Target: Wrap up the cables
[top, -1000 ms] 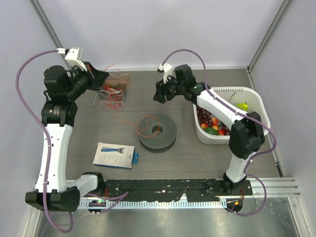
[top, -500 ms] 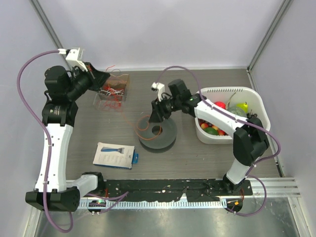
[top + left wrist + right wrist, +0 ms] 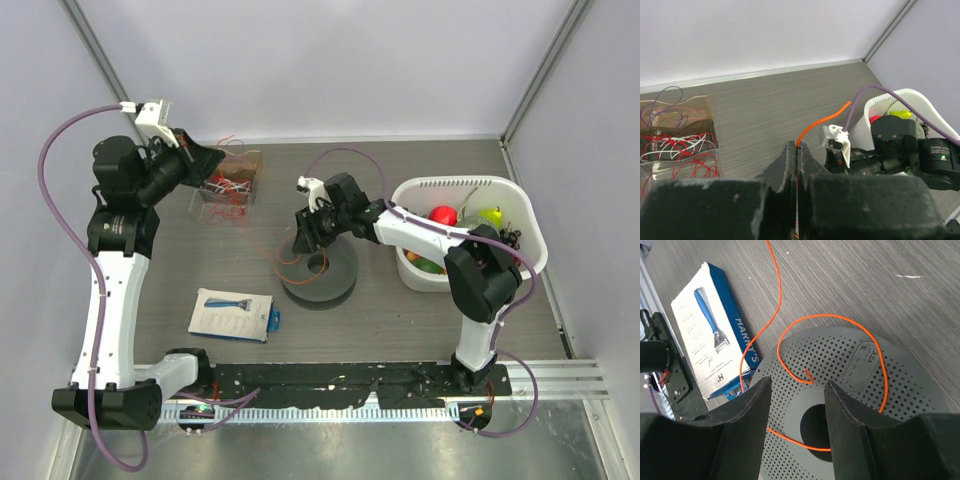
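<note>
1. Orange-red cables (image 3: pixel 228 189), with a few white ones, sit tangled in the clear box (image 3: pixel 200 208) at the table's (image 3: pixel 400 310) far left. The left gripper (image 3: pixel 797 149) hasn't budged, jaws pinched tight on one orange strand (image 3: pixel 822 121).
2. Big change: the right gripper (image 3: pixel 796 386) has swung away from the white basket (image 3: pixel 468 184) and is now over the grey disc (image 3: pixel 905 390), jaws wide apart, holding nothing.
3. Orange wire loops across the disc. Its lower run slips behind a finger (image 3: pixel 845 410), and it's plainly visible from above.
</note>
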Controlling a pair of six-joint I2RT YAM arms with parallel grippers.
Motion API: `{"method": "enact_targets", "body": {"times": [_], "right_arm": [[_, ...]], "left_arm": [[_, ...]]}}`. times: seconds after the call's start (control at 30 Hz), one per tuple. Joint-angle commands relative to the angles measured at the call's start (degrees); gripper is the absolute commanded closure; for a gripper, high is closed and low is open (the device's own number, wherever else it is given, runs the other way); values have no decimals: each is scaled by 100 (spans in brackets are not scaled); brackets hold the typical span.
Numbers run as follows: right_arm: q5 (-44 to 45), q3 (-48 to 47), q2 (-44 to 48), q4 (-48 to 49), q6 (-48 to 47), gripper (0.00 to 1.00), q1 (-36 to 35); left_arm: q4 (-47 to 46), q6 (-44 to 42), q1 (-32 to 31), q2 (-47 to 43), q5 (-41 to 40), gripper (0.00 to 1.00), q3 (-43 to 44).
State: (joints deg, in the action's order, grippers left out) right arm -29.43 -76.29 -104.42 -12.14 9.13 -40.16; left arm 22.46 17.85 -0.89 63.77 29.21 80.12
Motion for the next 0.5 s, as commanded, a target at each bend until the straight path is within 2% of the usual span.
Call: {"method": "enact_targets", "body": {"times": [0.0, 0.17, 0.37, 0.4, 0.47], "right_arm": [[236, -228, -175, 361, 133, 48, -132], [166, -246, -315, 414, 247, 51, -203], [69, -281, -579, 493, 511, 61, -203], [43, -307, -588, 502, 529, 67, -194], [-10, -430, -562, 458, 546, 86, -159]], "left_arm": [[-417, 70, -8, -189, 120, 100, -31], [-461, 96, -8, -242, 120, 100, -110], [-629, 228, -8, -277, 94, 100, -216], [-620, 237, -8, -268, 93, 100, -224], [-585, 246, -8, -260, 67, 100, -225]]}}
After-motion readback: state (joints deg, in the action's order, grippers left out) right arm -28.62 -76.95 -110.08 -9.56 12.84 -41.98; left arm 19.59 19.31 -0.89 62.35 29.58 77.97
